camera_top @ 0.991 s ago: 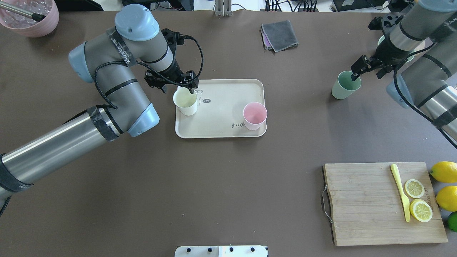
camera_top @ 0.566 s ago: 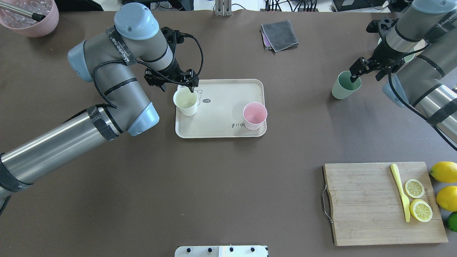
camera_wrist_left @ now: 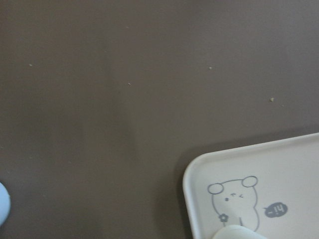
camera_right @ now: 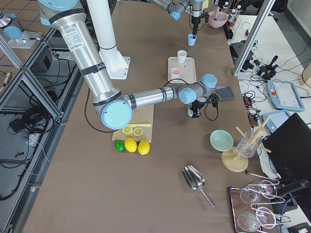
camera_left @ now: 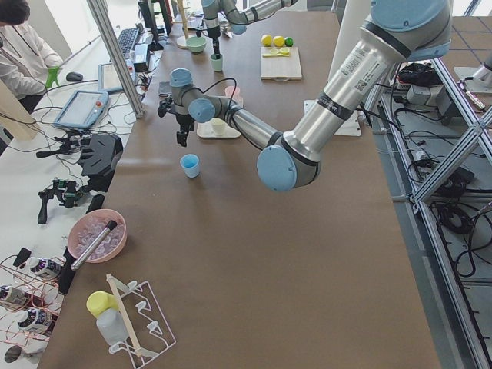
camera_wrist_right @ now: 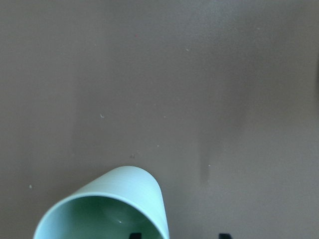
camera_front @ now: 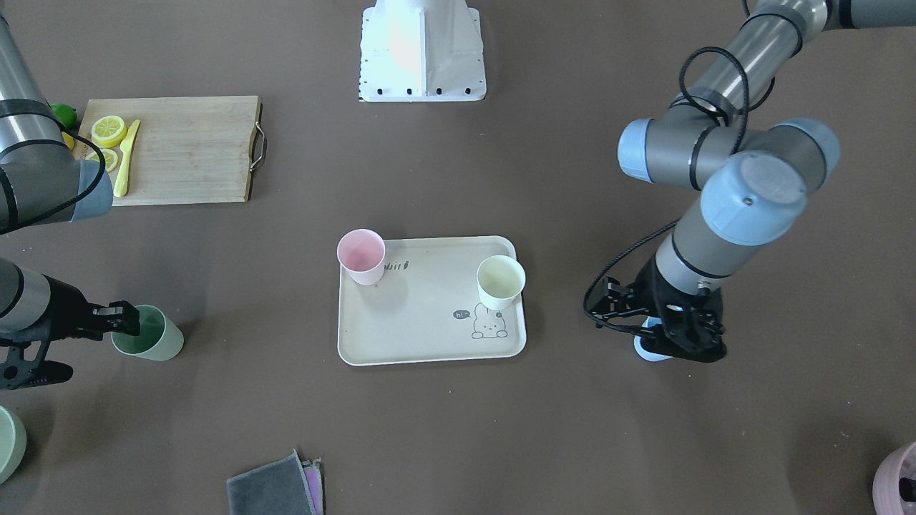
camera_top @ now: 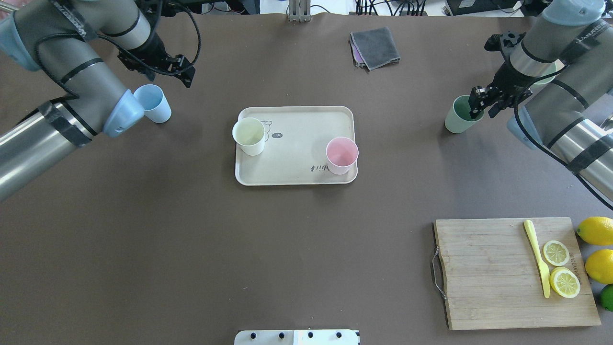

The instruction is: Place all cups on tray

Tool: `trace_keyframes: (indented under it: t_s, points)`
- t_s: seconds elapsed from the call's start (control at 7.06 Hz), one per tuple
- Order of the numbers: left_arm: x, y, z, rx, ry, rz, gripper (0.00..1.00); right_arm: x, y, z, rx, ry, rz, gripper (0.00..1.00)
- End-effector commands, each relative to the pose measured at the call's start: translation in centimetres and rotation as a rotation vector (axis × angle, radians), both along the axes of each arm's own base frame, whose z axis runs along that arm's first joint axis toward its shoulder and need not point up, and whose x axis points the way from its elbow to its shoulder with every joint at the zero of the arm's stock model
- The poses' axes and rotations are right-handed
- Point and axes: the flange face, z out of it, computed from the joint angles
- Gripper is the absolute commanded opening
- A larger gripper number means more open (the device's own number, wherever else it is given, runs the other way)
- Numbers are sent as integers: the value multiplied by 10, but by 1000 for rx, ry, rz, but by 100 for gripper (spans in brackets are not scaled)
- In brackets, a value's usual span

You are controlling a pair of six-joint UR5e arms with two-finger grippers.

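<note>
Brown table (camera_top: 239,249) carries a folded grey cloth (camera_top: 376,47) at its far edge and a wooden cutting board (camera_top: 498,273) with lemon slices (camera_top: 560,268) on the right. On the tray (camera_top: 297,163) I see the cream cup (camera_top: 249,135) and pink cup (camera_top: 341,155) at opposite corners. The sage green cup (camera_top: 459,117) stands well right of it. My right jaws are spread across its wall, one tip inside the rim and one outside. The light blue cup (camera_top: 157,104) stands left of the tray with my left jaws just beside it. They are wide open.
</note>
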Motion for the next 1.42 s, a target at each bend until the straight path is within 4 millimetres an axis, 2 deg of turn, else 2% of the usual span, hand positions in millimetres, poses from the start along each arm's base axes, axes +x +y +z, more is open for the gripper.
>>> trace_keyframes:
  t_s: [0.0, 0.14, 0.28, 0.42, 0.57, 0.71, 0.99, 1.13, 1.27]
  points:
    - [-43, -14, 55, -44, -26, 8, 98, -3, -6, -15, 6, -15, 0, 0]
    - [-41, -18, 79, -70, -46, 14, 97, -11, -17, -43, 13, -35, -3, 0]
    - [-40, -17, 78, -77, -43, 8, 97, -19, -30, -82, 7, -42, -3, 0]
    - [-35, -15, 82, -81, -48, 17, 97, -41, -43, -138, -23, -60, 20, 0]
    - [-28, -11, 82, -80, -46, 27, 90, -80, -46, -184, -47, -78, 31, 0]
    - [-6, 0, 87, -84, -52, 61, 84, -103, -45, -207, -54, -88, 32, 0]
    - [5, 7, 95, -92, -60, 77, 62, -141, -30, -234, -75, -103, 33, 0]
    - [6, 7, 92, -90, -58, 78, 12, -161, -28, -229, -72, -123, 48, 0]
    - [7, 6, 87, -86, -54, 79, 0, -185, -22, -229, -66, -118, 76, 0]
